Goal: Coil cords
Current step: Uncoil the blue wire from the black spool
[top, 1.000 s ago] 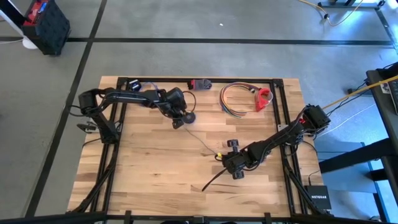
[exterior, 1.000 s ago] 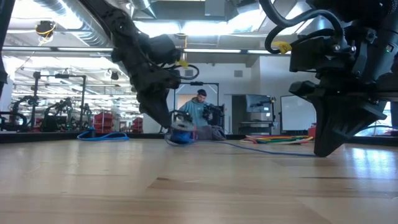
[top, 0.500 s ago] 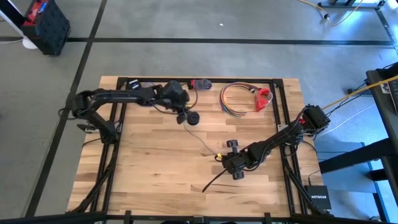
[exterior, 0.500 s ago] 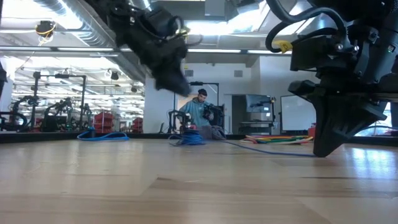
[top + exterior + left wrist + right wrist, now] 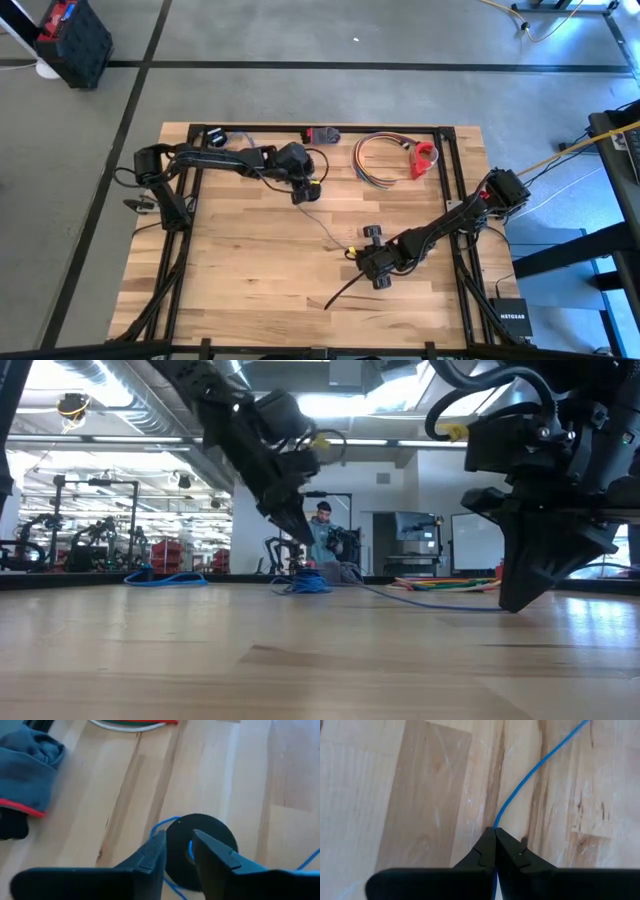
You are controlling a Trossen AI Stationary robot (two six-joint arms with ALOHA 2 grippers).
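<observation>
so the table is a pale butcher-block wooden tabletop [image 5: 240, 270], long glued strips with visible grain and a few dark seams, boxed in by a black metal frame [image 5: 455, 150].

the left gripper [image 5: 303, 192] is out over the far middle of the table, pointing down. in the left wrist view its two dark, matte, wedge-shaped fingers [image 5: 150, 857] are a narrow gap apart, right over the small black round puck-like disc [image 5: 201, 851], which lies flat on the wood. can't tell if the tips actually touch the disc or just hang above it. the thin blue wire [image 5: 535, 772] loops around the disc's edge and shows in the gap between the fingers.

from there the wire runs loose across the boards toward the right gripper [image 5: 377, 277], which sits low near the middle-right of the table. in the right wrist view its fingers are pressed together into a point with the wire pinched between the tips, the wire heading straight away over the grain.

other stuff on the far side: a bundle of multicoloured flat ribbon cable bent into a u [image 5: 372, 160] with a red plastic piece [image 5: 425, 160] at its end, plus a crumpled grey-blue cloth with red trim [image 5: 30, 755] near the disc. in the low view a person [image 5: 322, 540] is standing in the room behind the table.
</observation>
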